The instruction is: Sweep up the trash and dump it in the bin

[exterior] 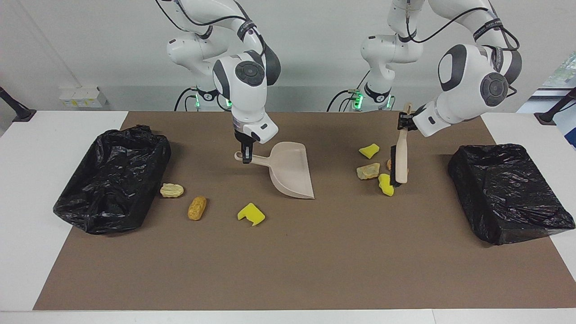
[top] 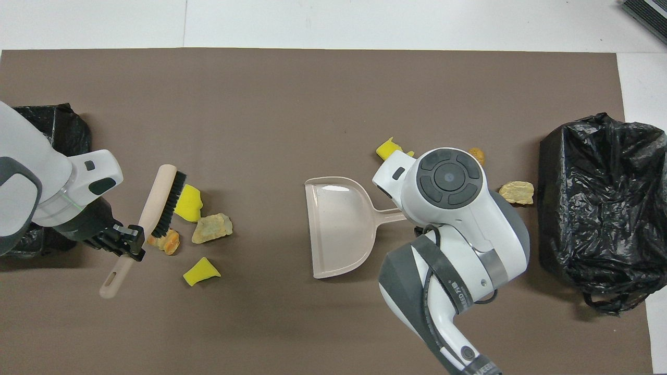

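Note:
My left gripper point(exterior: 403, 121) is shut on the handle of the beige brush point(exterior: 400, 162), which is held nearly level above the mat. Its bristles point(top: 169, 203) face a cluster of trash: a yellow sponge chunk point(exterior: 385, 185) against the brush head, a tan lump point(exterior: 367, 171), an orange lump point(top: 165, 242) and another yellow chunk point(exterior: 369, 150). My right gripper point(exterior: 245, 157) is shut on the handle of the beige dustpan point(exterior: 290, 173), which rests on the mat. A yellow chunk point(exterior: 251, 213), an orange lump point(exterior: 197, 207) and a tan lump point(exterior: 172, 190) lie toward the right arm's end.
A bin lined with a black bag point(exterior: 112, 177) stands at the right arm's end of the brown mat point(exterior: 288, 261). A second black-lined bin point(exterior: 508, 193) stands at the left arm's end, beside the brush.

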`<state>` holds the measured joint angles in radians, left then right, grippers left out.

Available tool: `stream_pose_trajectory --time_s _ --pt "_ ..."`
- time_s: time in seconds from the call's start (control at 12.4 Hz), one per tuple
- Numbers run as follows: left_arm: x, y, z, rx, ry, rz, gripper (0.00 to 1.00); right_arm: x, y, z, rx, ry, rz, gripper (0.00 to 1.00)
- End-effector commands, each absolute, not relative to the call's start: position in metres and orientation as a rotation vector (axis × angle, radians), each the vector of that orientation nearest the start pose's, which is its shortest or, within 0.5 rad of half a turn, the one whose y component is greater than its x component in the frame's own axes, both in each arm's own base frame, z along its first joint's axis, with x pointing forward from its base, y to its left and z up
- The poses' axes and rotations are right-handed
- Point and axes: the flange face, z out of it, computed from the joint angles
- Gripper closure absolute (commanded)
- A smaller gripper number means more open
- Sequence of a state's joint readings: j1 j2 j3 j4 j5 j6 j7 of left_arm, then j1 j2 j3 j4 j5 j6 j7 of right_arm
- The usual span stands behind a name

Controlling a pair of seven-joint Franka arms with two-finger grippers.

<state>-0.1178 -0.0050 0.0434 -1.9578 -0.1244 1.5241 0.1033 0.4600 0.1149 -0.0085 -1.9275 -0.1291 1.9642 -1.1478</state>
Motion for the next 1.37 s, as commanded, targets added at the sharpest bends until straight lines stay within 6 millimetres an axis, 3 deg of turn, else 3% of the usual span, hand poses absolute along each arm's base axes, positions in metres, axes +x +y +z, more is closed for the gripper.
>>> stream_pose_trajectory --time_s 0.0,0.24,0.48,0.56,0.96,1.04,1.29 --pt "0.474 -0.016 0.415 -3.174 0.087 0.566 1.0 0.516 0.242 0.422 2.008 2.244 -0.15 1.0" --pt "0.452 0.013 0.393 -3.134 -0.086 0.478 1.0 0.5 0.237 0.411 2.09 2.146 -0.083 1.0" --pt "0.424 0.001 0.368 -3.115 -0.229 0.409 1.0 0.488 0.247 0.409 2.116 2.116 -0.053 1.0" --pt "0.426 -0.018 0.364 -3.098 -0.255 0.41 1.0 0.488 0.248 0.408 2.117 2.117 -0.055 1.0" --pt "0.441 -0.109 0.339 -3.086 -0.068 0.378 1.0 0.487 0.248 0.408 2.132 2.102 -0.06 1.0" --pt "0.442 -0.136 0.335 -3.08 0.014 0.383 1.0 0.487 0.248 0.408 2.132 2.102 -0.06 1.0" --pt "0.429 -0.184 0.329 -3.108 0.143 0.397 1.0 0.487 0.247 0.407 2.145 2.089 -0.063 1.0"
